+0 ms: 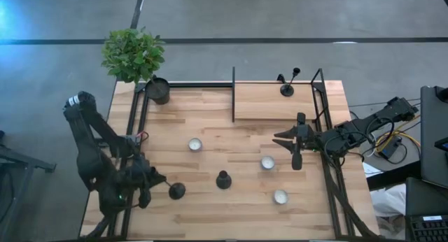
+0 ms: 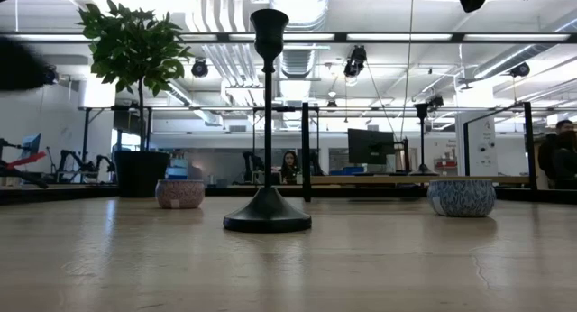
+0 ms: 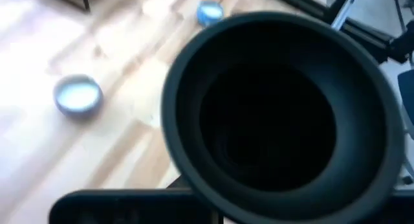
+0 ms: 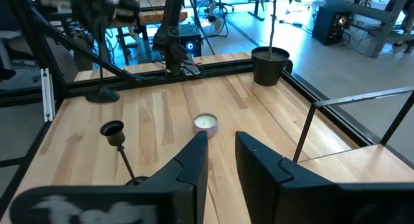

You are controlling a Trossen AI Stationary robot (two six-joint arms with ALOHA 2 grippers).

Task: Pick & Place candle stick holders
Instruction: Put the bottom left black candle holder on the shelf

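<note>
Three black candlestick holders show. One stands on its round base mid-table point(image 1: 223, 179), also in the low view point(image 2: 268, 123) and the right wrist view point(image 4: 115, 134). One stands on the raised far shelf point(image 1: 287, 88). My left gripper point(image 1: 150, 179) at the near left is shut on the third point(image 1: 176, 191), whose open candle cup fills the left wrist view point(image 3: 278, 114). My right gripper point(image 1: 294, 140) is open and empty at the table's right, its fingers apart in its wrist view point(image 4: 223, 156). My left gripper holds the third holder by its upper end; the stem point(image 1: 162, 184) runs from the fingers down to the base, tilted toward the table's left. The fingers come slanting from above and the left. The gripper hides the place of contact. Whether the base point(image 4: 100, 94) touches the table, I cannot tell.
Three tea-light cups sit on the wood point(image 1: 194, 145), point(image 1: 267, 162), point(image 1: 280, 196). A dark pot with a green plant point(image 1: 157, 90) stands at the far left corner. A black frame point(image 1: 233, 95) edges the raised shelf and the table's sides.
</note>
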